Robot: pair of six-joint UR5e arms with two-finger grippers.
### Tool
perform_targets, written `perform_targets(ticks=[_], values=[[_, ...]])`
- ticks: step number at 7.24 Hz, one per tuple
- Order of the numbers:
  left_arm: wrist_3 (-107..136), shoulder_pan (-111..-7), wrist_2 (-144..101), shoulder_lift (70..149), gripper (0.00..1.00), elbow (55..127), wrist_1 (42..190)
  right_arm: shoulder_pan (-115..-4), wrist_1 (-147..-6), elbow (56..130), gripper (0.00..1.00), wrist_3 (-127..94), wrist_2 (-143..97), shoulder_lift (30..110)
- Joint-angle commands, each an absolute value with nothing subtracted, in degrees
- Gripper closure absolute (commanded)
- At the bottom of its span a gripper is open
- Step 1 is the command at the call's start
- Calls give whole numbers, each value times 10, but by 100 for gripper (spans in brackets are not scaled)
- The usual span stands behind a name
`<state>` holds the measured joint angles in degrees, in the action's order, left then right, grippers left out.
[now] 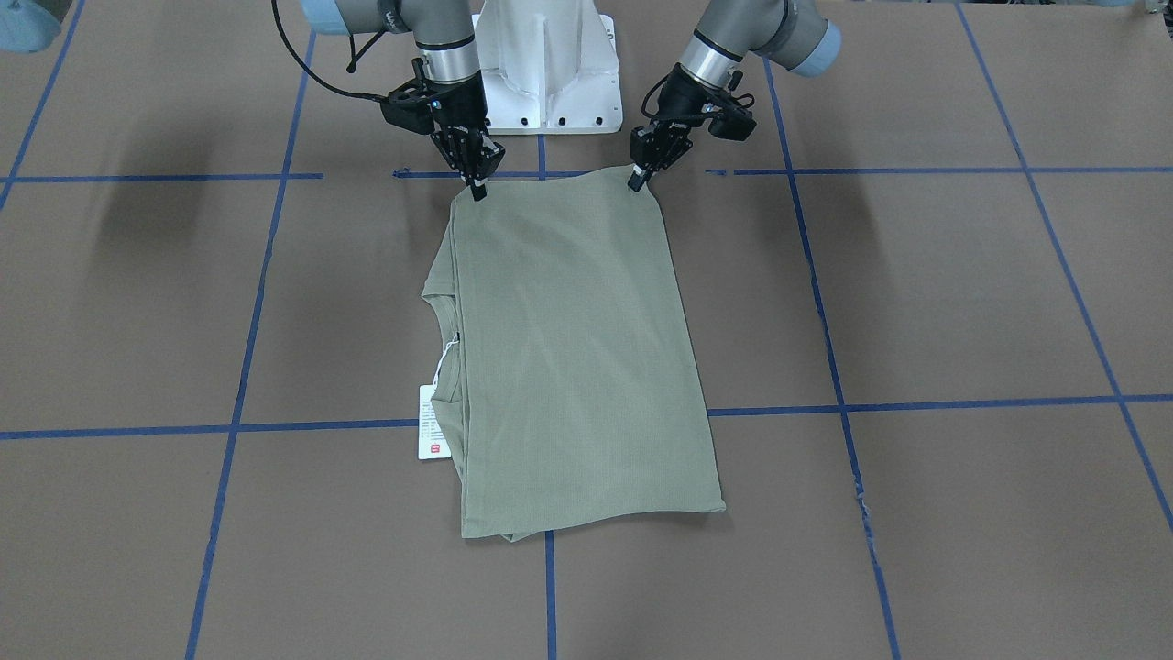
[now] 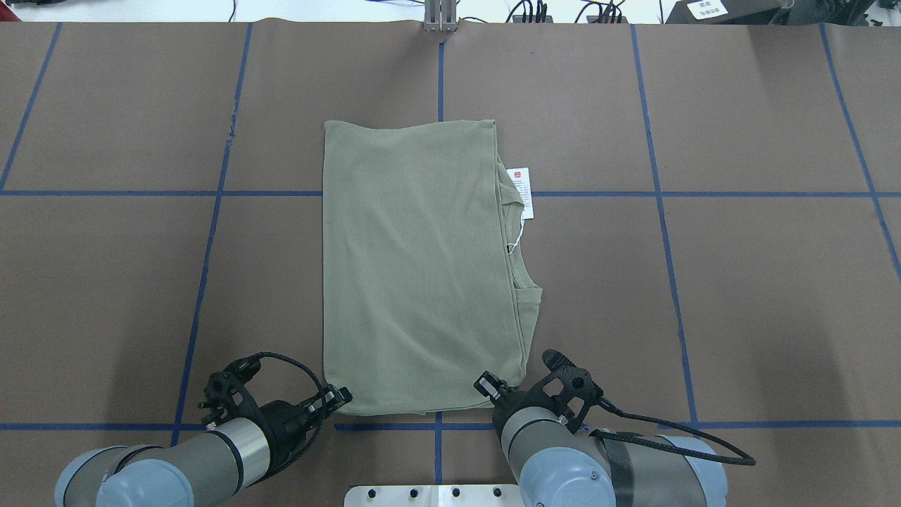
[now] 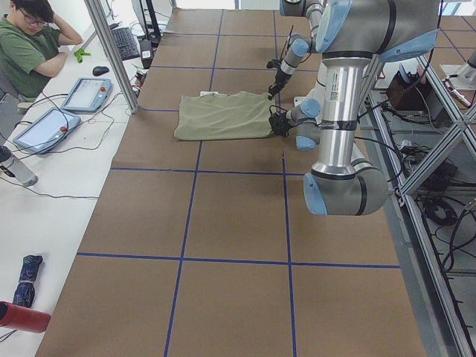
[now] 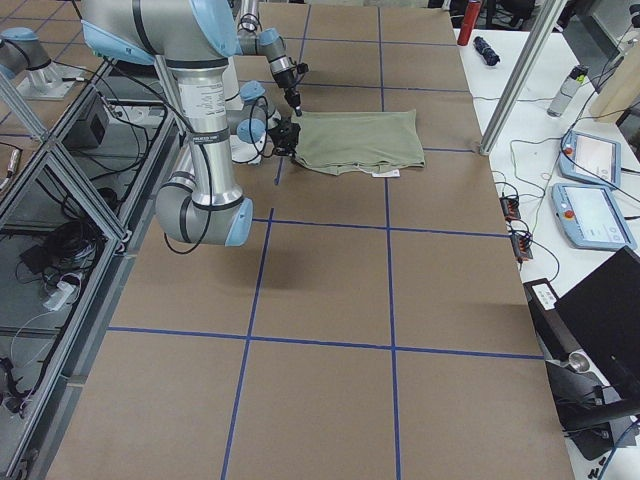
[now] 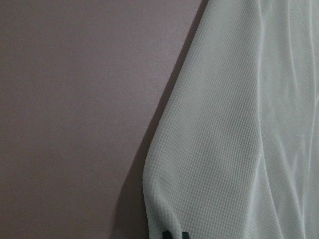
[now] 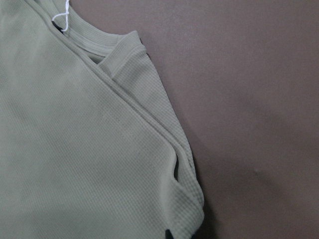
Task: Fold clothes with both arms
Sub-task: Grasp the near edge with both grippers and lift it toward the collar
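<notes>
Robotics lab: blue-tape grid point(image 1: 321, 426) on the desk point(image 1: 962, 293), aluminium framing point(image 3: 111, 56), teach pendants point(image 3: 85, 94) and a seated operator point(image 3: 26, 44) well beyond the left claw point(image 1: 637, 176).

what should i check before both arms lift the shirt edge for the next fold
1. left end effector shut on a robot-side corner of the shirt: ok
2. right end effector shut on the other robot-side corner: ok
3. shirt lying flat, no bunching: ok
4. hang tag tucked inside: not ok, it sticks out past the edge
5. every layer caught in each pinch: cannot tell
</notes>
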<state>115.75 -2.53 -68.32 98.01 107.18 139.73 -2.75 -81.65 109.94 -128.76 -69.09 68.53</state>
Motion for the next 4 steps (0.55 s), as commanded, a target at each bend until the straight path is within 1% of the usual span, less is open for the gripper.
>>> perform_targets(ticks=[1, 2, 3, 4], values=[[1115, -29, -689, 975, 100, 1115, 1395, -31, -818, 1122, 100, -1288, -692, 686], [1104, -31, -698, 972, 100, 1163, 1360, -31, -883, 1177, 100, -1288, -693, 686], [1104, -31, -735, 972, 100, 1245, 1272, -22, -991, 1255, 100, -1286, -697, 685], [1104, -34, -775, 975, 100, 1345, 1180, -12, -1076, 1343, 100, -1285, -704, 680]])
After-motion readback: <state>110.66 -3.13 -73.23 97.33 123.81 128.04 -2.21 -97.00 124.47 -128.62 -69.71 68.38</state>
